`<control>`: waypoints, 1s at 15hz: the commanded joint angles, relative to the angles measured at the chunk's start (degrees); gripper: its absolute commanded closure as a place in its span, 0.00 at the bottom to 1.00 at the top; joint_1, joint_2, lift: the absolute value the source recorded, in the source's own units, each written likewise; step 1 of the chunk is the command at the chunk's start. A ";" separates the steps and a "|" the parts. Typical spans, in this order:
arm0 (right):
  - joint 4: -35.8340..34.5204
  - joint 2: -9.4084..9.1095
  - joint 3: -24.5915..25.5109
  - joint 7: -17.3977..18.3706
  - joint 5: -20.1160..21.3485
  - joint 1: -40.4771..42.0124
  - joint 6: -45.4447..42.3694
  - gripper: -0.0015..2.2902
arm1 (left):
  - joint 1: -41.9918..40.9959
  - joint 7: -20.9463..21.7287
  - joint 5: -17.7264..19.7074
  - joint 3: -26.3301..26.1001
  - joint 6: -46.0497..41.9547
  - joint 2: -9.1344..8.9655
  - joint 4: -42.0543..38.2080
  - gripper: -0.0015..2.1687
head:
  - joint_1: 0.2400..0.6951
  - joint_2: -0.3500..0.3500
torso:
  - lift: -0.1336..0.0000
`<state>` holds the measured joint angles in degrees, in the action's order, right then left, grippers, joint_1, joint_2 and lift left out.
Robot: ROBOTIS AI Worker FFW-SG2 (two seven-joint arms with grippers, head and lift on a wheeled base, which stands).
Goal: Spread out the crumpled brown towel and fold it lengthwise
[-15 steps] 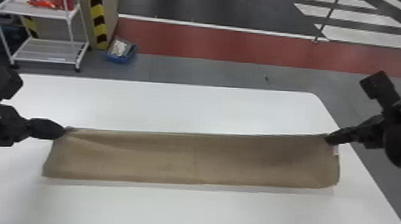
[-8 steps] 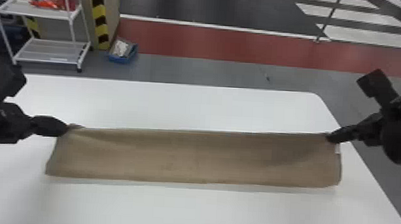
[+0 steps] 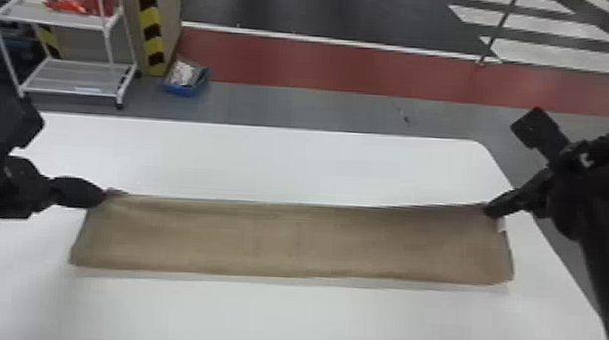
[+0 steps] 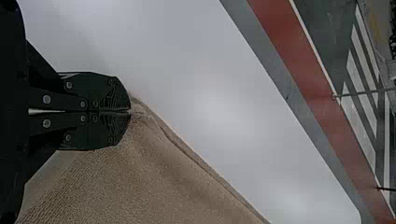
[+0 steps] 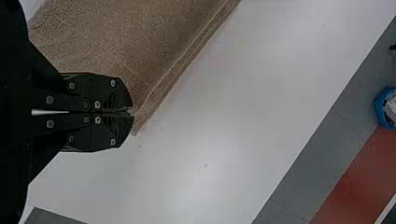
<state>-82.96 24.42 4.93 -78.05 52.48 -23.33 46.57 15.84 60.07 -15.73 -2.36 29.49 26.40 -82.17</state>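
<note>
Left gripper clamps the far left corner of the brown towel, its two flat fingers together at the cloth. Right gripper clamps the far right corner in the same manner, fingers together. Between the two grippers, the towel spans the white table as a long, narrow strip, its near edge roughly parallel to the far edge. A thin shadow lies on the tabletop just beside the near edge. A small white tag is located at the right end, near the right gripper. Beyond the table, the grey floor carries a blue bin with contents. To its left stands a white shelf rack with a red item on its upper shelf. Farther back, a red floor strip precedes dark flooring with white stripes.
</note>
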 commanded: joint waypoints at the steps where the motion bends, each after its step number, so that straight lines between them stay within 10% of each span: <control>1: 1.31 -1.13 -0.80 -0.28 1.75 -0.58 -1.61 0.58 | 0.06 -0.13 0.00 -0.18 0.00 -0.30 0.08 0.94 | 1.00 0.30 | 0.07; 15: 6.76 -1.65 -0.62 -0.28 5.44 -2.07 -5.83 0.57 | 1.56 -1.01 -0.09 -0.27 -0.35 -0.21 2.10 0.94 | 1.00 0.30 | 0.07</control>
<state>-76.50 22.93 4.44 -78.05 57.57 -25.26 40.85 17.40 59.05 -15.81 -2.56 29.23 26.22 -80.10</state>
